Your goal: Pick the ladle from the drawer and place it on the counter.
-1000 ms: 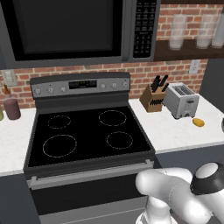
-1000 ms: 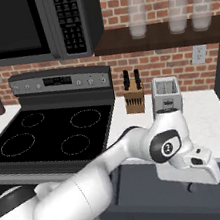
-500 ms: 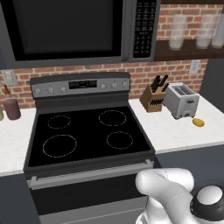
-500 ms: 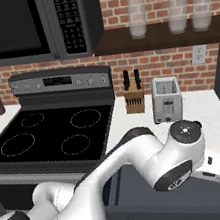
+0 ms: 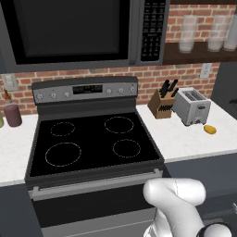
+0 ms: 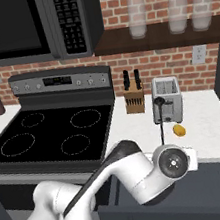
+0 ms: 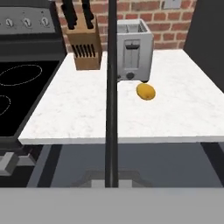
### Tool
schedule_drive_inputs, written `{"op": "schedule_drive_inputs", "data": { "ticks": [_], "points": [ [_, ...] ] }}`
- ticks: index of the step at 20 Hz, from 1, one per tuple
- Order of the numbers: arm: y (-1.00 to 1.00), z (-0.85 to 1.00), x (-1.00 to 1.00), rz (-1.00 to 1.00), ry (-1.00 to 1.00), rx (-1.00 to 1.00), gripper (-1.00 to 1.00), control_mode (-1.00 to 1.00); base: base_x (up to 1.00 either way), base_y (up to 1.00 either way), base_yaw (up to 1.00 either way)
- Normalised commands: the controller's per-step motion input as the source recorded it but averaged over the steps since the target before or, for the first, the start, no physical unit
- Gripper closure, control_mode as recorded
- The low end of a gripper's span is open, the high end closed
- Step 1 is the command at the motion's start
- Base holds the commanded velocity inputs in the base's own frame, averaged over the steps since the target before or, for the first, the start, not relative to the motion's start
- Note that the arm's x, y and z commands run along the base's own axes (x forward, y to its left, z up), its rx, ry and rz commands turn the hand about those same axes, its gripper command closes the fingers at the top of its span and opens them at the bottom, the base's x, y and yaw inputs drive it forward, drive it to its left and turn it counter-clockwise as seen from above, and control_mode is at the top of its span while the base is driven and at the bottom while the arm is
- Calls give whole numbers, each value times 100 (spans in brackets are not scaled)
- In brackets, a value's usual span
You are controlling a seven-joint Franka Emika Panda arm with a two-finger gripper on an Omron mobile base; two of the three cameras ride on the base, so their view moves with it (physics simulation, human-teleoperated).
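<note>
Ladle (image 7: 111, 87) clamped in my shut gripper (image 7: 111, 183), handle upright before the counter (image 7: 87, 113); one toaster (image 7: 133, 43), one knife block (image 7: 85, 48) left of it, one yellow fruit (image 7: 145, 91) in front

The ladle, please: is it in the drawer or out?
Out: the ladle stands upright in the shut jaws, its handle rising past the counter edge.

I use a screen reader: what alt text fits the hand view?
A dark ladle handle rises straight up the middle of the frame, in front of a white counter. On the counter stand a knife block and a toaster, with a small yellow fruit before the toaster. A black stovetop lies left.
</note>
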Motion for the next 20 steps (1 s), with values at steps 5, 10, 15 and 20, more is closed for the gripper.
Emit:
{"op": "schedule_drive_inputs", "data": {
  "ticks": [5, 10, 15, 20],
  "points": [
    [40, -1, 61, 13, 8, -3, 100, -100, 0, 0, 0],
    [5, -7, 43, 1, 22, 0, 100, -100, 0, 0, 0],
    [0, -11, 49, 0, 16, 0, 100, -100, 0, 0, 0],
    [8, -23, 54, 0, 5, 0, 100, -100, 0, 0, 0]
  ]
}}
